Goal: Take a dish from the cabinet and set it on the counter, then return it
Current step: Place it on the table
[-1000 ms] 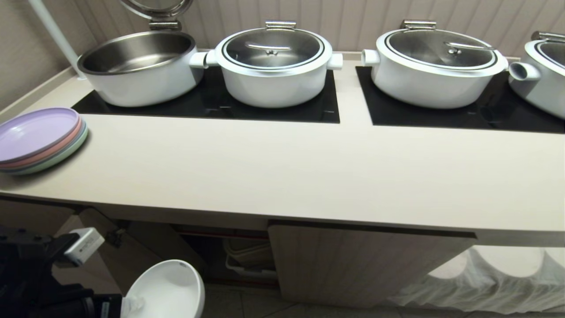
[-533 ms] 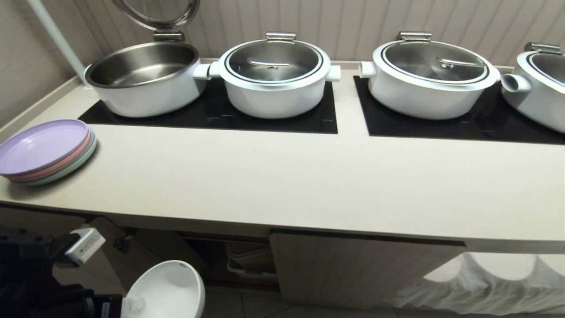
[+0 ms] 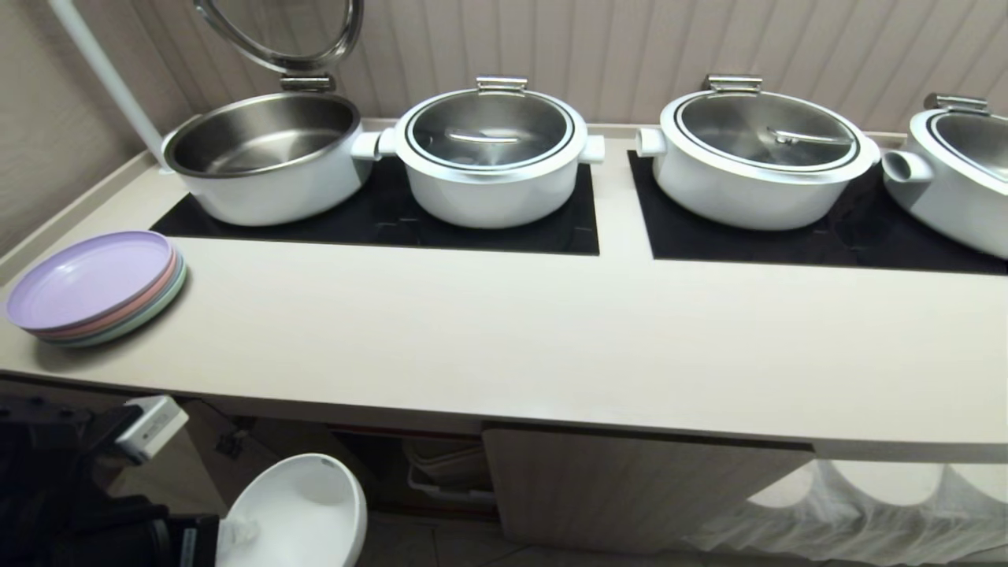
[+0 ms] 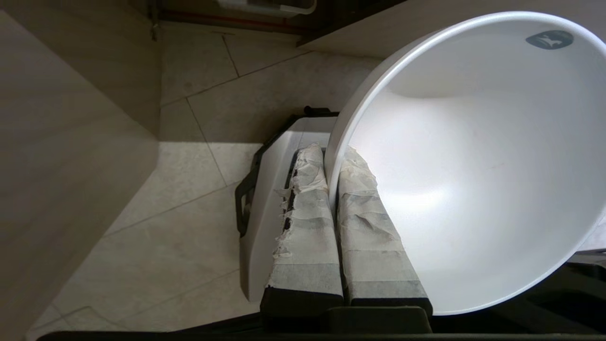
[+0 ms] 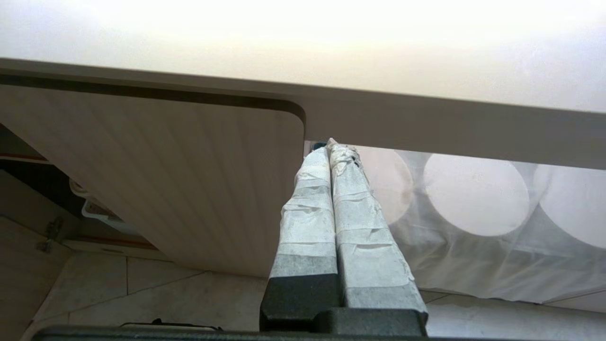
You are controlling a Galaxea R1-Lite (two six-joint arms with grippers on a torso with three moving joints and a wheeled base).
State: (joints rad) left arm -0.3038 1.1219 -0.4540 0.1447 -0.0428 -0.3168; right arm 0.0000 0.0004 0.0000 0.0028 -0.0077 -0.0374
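At the far left of the tabletop sits a stack of pastel plates, lilac on top. Below that edge, well above the floor, the left claw is clamped on the rim of the white bowl: one taped finger lies inside the bowl, the other outside, with the wall pinched between them. The bowl hangs tilted, its mouth turned up and toward the claw, and juts out to the right of the claw, in front of the open cabinet and lower than the tabletop. Behind it the cabinet's left door stands swung open, a white basket showing in the dark opening; the right door is closed. At the back of the tabletop, left to right, stand an open pot with its lid raised and three lidded white pots on black panels. The right claw is closed on nothing, held low in front of the closed door's right edge.
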